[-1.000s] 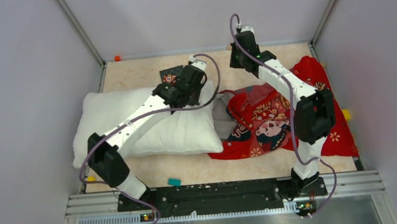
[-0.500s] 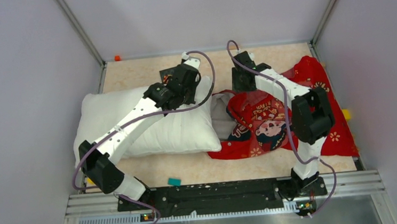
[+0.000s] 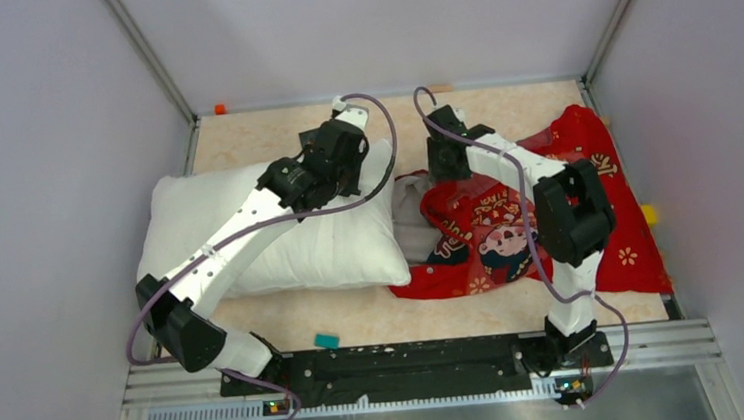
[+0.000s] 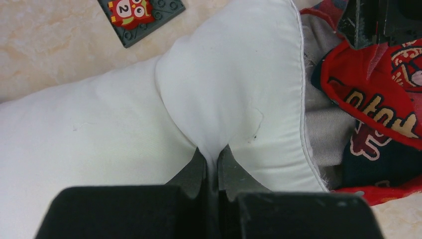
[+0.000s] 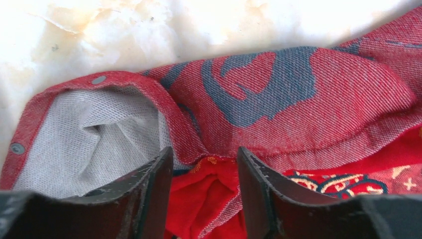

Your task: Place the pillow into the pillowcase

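Over on the left half of the pale marbled tabletop (image 3: 262, 133), the big plump white fabric pillow (image 3: 249, 225) is lying flat, long side running across, entirely outside the case. The left gripper (image 4: 211, 167) is reaching over the pillow's far right corner and its claw is clamped tight, pinching a ridge of the white cloth so the fabric is puckering up between the dark fingertips (image 4: 191, 172). Just beyond that corner, the left wrist view is showing a small dark grey studded square tile with a red owl picture (image 4: 142, 15) sitting on the table. A little teal block (image 3: 326, 341) is resting near the front edge.

Moving right, the pillow's end is touching the bright red printed fabric pillowcase (image 3: 510, 229), which is lying crumpled across the right half, its grey-white lining (image 5: 94, 139) gaping toward the pillow, metal snaps dotting the hem. The right gripper (image 5: 204, 154) is hovering at that far hem with its claw parted, the two fingers (image 5: 154, 184) standing apart and a fold of red cloth sitting in the gap, not squeezed.
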Controlling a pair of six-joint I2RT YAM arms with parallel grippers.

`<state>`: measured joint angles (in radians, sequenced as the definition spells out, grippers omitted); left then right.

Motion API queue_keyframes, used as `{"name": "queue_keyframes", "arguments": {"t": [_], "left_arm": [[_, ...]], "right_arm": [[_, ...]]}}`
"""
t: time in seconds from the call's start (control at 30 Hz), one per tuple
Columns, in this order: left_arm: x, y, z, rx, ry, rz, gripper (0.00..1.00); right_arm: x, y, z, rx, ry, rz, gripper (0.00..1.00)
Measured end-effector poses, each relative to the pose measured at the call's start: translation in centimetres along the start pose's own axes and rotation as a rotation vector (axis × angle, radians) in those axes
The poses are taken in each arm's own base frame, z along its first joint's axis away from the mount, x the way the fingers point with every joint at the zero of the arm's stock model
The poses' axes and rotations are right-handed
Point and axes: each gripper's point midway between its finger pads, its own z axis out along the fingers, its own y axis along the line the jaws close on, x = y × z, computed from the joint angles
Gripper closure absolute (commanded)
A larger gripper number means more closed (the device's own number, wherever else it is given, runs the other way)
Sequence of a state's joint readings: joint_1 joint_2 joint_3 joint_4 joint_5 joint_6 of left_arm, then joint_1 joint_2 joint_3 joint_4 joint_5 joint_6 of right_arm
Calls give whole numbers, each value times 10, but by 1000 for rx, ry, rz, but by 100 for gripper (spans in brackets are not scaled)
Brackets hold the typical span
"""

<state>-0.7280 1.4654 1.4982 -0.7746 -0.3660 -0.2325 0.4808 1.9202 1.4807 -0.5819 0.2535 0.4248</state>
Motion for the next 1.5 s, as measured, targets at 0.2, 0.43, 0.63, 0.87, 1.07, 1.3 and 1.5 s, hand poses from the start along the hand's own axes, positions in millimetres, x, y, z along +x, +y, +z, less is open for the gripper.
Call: {"name": "queue_keyframes", "arguments": {"t": [0.2,0.43,0.63,0.87,1.07,1.3,1.5], "left_arm": [[-1,3,-6,-1,-8,-2,100],[-2,3,-7,0,-10,-3,100],[-2,3,-8,2,-9,-3,100],[-4,2,-15,27,-24,1,100],[-7,-6,-21,84,-39,-2,100],[-2,-11,-3,74,-30,-3,100],[-1,-7,15,29,-19,-19,100]], "right_arm": [[4,-12,0,65,2,-4,41],[28,-14,6,47,43,10,65],[27,1,8,-25,44,51,100],[-57,36,-22,-135,-106,71,100],[-134,74,-33,-249,-275,74,87],[-107,81,22,-219,-158,26,43],[-76,55,5,-147,-95,10,40]]}}
